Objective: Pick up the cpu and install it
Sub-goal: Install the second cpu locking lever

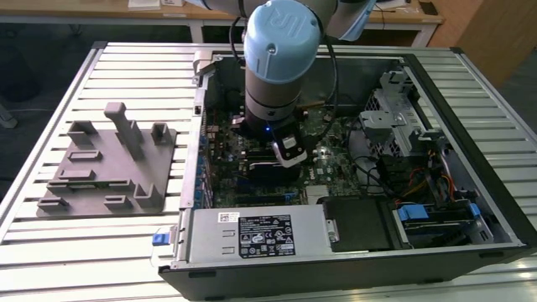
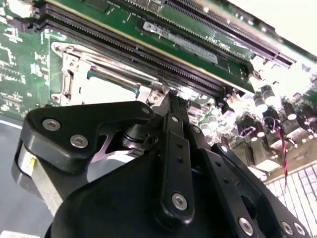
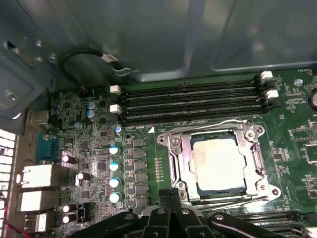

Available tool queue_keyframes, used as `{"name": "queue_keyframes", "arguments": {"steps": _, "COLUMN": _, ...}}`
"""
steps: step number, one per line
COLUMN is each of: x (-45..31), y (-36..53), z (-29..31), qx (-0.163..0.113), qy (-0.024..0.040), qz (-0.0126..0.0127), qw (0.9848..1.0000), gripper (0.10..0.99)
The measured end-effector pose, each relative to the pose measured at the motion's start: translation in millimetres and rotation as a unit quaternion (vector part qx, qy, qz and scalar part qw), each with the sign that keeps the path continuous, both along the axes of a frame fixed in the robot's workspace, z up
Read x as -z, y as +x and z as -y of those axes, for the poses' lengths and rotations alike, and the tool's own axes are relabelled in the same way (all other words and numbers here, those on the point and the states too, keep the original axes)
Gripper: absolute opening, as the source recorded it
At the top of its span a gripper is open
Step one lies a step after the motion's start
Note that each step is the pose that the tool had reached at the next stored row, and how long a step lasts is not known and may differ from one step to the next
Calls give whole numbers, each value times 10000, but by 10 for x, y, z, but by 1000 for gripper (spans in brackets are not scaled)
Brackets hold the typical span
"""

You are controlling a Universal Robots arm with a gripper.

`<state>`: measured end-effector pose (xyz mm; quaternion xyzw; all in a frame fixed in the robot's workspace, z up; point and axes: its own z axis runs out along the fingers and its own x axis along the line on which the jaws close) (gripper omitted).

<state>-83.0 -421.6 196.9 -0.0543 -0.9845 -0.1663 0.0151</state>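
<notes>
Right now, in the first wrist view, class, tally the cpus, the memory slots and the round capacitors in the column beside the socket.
cpu: 1
memory slots: 4
capacitors: 4
Total: 9

The exterior view is looking down from high above at the open computer case [image 1: 436, 207] on the slatted table [image 1: 75, 251]. Both wrist views are sitting close over the motherboard [image 3: 148, 158], sharing the metal socket frame [image 3: 218, 163] and the memory slots [image 3: 193, 101]
</notes>
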Motion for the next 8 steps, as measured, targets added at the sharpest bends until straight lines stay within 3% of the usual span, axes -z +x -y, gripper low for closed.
{"name": "queue_keyframes", "arguments": {"steps": 8, "x": -114, "y": 1, "z": 0, "qx": 2, "qy": 1, "qz": 2, "qw": 10000, "gripper": 106}}
